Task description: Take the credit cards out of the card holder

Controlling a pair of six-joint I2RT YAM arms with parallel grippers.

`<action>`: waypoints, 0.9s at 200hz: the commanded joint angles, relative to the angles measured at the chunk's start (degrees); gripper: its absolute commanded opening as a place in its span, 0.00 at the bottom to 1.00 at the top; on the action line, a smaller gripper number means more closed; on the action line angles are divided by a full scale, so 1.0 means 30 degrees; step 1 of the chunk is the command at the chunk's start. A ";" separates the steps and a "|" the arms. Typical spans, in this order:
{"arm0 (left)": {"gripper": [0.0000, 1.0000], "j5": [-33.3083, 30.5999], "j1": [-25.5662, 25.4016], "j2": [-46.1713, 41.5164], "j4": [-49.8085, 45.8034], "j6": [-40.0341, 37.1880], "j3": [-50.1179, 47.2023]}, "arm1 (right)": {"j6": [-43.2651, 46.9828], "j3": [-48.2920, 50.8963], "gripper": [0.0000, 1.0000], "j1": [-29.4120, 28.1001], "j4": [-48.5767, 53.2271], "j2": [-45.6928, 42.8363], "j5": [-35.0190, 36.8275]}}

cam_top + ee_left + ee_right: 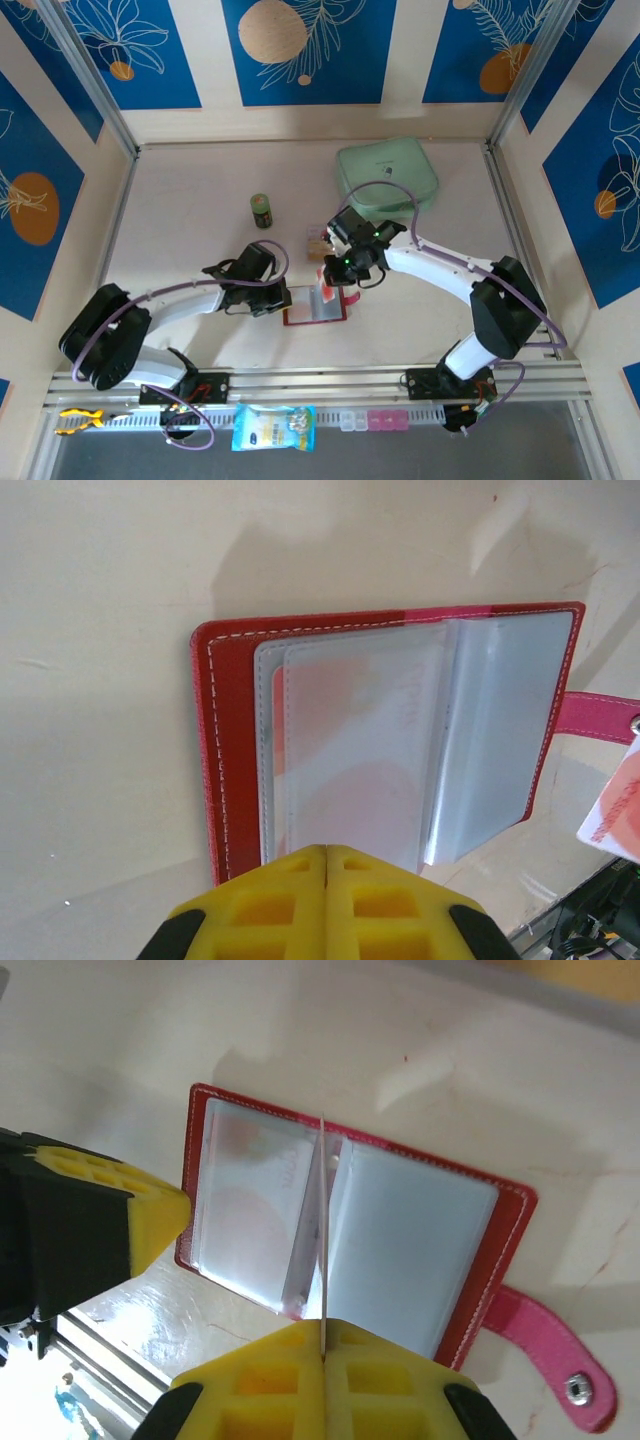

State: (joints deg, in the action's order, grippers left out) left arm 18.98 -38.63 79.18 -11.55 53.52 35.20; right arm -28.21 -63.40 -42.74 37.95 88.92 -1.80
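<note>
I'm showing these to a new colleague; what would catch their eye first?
The open red card holder lies on the table, its clear sleeves fanned up. The right gripper pinches a thin credit card edge-on over it, while the left gripper, shut, sits at its edge.

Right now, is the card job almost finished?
Partly. The red card holder lies open, and tan cards already lie on the table beyond it. The right jaws pinch a white-and-red card, pulled clear. The left jaws sit shut at the holder's edge. Reddish shapes behind one sleeve suggest another remains.
</note>
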 commanded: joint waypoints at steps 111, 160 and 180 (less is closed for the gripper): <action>0.04 -0.0610 0.0795 -0.1815 -0.1547 -0.0444 -0.0233 | 2.0804 -0.3711 0.00 0.1931 0.3866 0.0870 0.1063; 0.05 -0.0640 0.0945 -0.2074 -0.1767 -0.0437 -0.0453 | 2.2803 -0.7292 0.00 0.3242 0.4680 0.3547 0.0770; 0.07 -0.0804 0.0971 -0.2243 -0.1891 -0.0357 -0.0564 | 2.3307 -0.8922 0.00 0.3642 0.5104 0.4692 0.0603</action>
State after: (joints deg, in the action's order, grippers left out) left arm 17.61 -36.45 73.95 -15.09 52.60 34.68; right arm 37.26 -85.21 -32.99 50.24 99.79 2.33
